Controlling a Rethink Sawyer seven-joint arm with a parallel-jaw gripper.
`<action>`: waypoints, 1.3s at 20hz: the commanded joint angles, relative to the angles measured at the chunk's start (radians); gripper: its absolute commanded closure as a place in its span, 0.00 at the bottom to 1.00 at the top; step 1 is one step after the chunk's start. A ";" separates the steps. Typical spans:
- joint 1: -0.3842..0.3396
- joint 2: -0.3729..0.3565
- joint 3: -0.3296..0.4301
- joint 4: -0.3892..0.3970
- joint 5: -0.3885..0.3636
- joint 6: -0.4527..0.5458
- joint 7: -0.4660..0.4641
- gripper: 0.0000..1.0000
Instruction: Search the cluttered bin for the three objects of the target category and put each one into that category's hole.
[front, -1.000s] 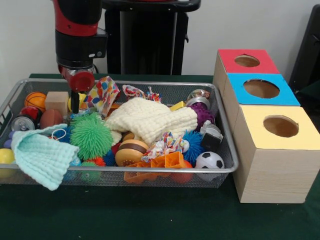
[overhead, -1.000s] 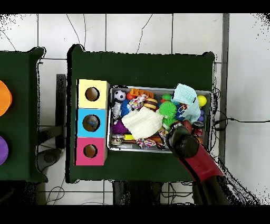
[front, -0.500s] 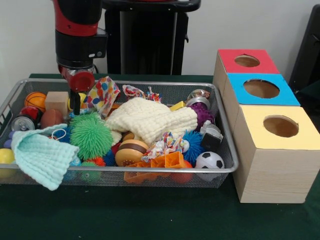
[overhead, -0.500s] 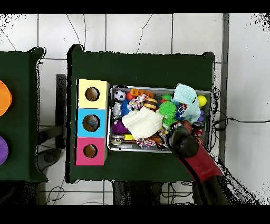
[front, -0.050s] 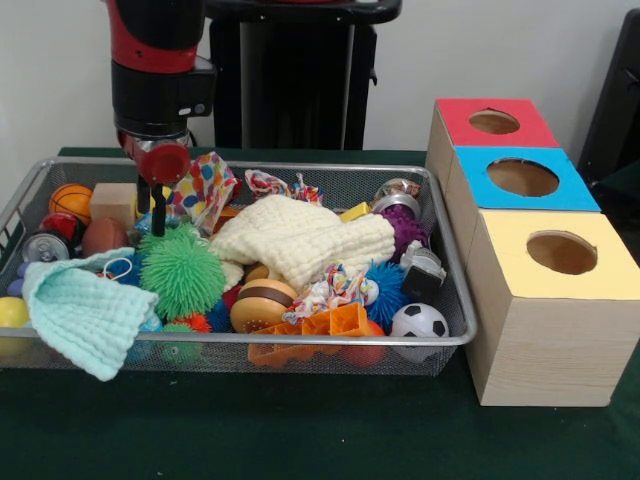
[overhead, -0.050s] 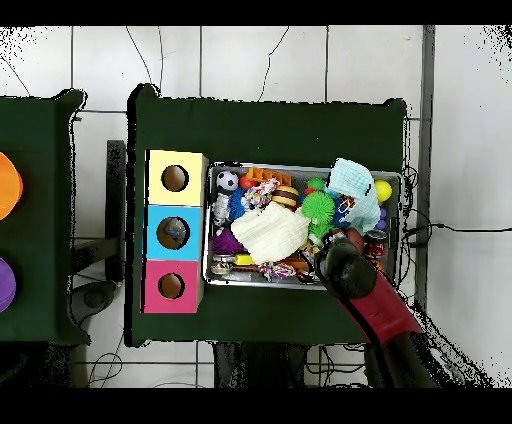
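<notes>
A wire bin holds a jumble of toys and cloths. My gripper hangs low at the bin's back left, under the red and black arm. It sits just behind a green spiky ball, between a wooden block and a polka-dot cloth. It grips nothing. Three boxes stand to the right, with a red top, a blue top and a yellow top, each with a round hole. In the overhead view the arm covers the gripper.
Also in the bin: a cream cloth, a mint cloth over the front left rim, a small basketball, a soccer ball, orange plastic pieces, a blue spiky ball and a purple one.
The gripper has opened behind the green spiky ball. Nothing in the bin has visibly moved.
</notes>
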 joint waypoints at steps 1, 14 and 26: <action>-0.012 0.017 0.091 -0.034 0.012 0.037 0.166 0.00; -0.008 0.065 0.080 -0.033 -0.013 0.052 0.131 0.00; -0.094 0.140 0.134 -0.027 -0.109 -0.036 0.101 0.00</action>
